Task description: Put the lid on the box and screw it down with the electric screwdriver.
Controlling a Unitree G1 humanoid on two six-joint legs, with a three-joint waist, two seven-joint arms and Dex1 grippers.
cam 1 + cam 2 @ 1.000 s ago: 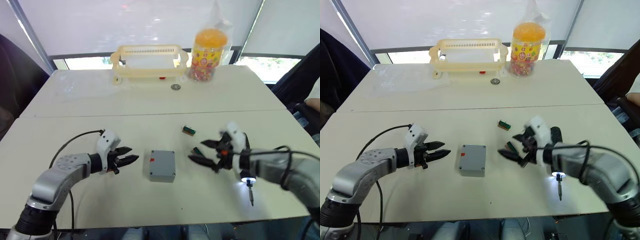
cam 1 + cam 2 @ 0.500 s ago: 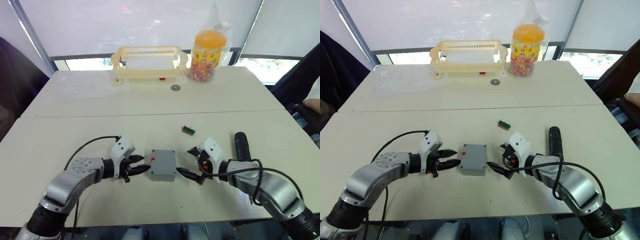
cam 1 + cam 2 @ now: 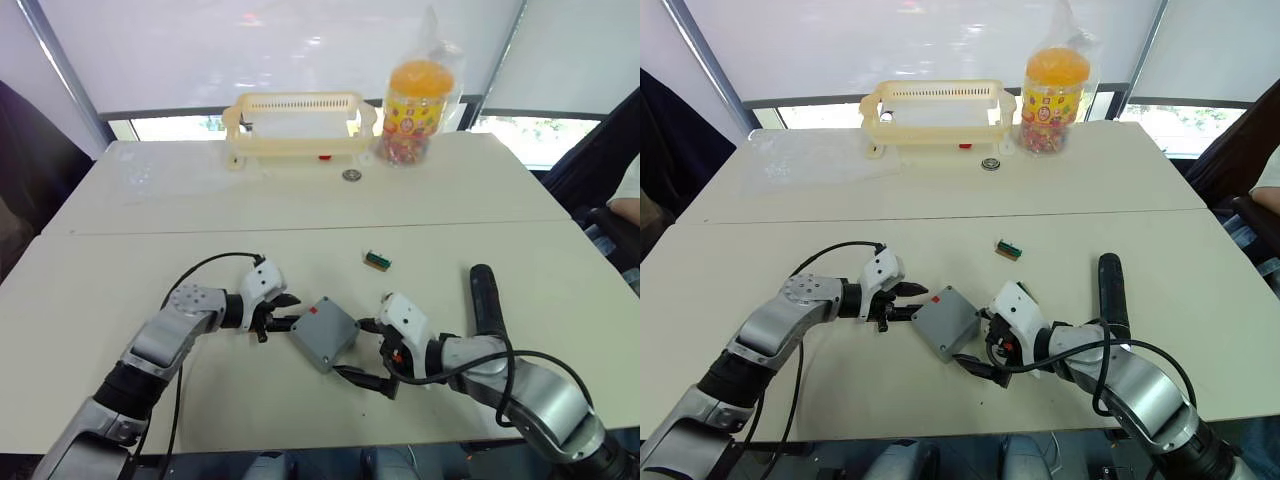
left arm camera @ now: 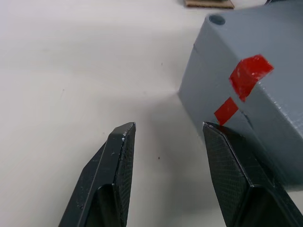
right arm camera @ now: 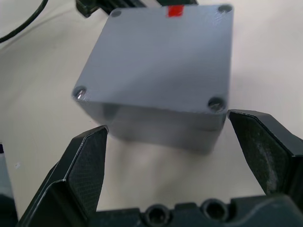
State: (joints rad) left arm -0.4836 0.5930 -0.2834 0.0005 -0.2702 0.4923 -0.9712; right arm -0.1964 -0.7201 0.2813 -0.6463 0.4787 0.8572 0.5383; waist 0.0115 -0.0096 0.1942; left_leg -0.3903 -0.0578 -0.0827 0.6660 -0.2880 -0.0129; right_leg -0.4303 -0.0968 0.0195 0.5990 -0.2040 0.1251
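Lid looks already seated on the small grey square plastic box, four corner screw holes showing on top in my right wrist view, so I judge this as squaring up the box before driving screws. The box sits mid-table, turned diagonal, red mark facing my left side. My left gripper is spread partway, holding nothing; one finger is at or just touching the red-marked wall, the other out over bare table. My right gripper is spread wide, empty, straddling the near right side of the box without clear contact. The long black pen-shaped electric screwdriver lies untouched on the cream tabletop, off to my right. Next I need to steady the box, then pick the screwdriver up and bring its bit to a corner hole.
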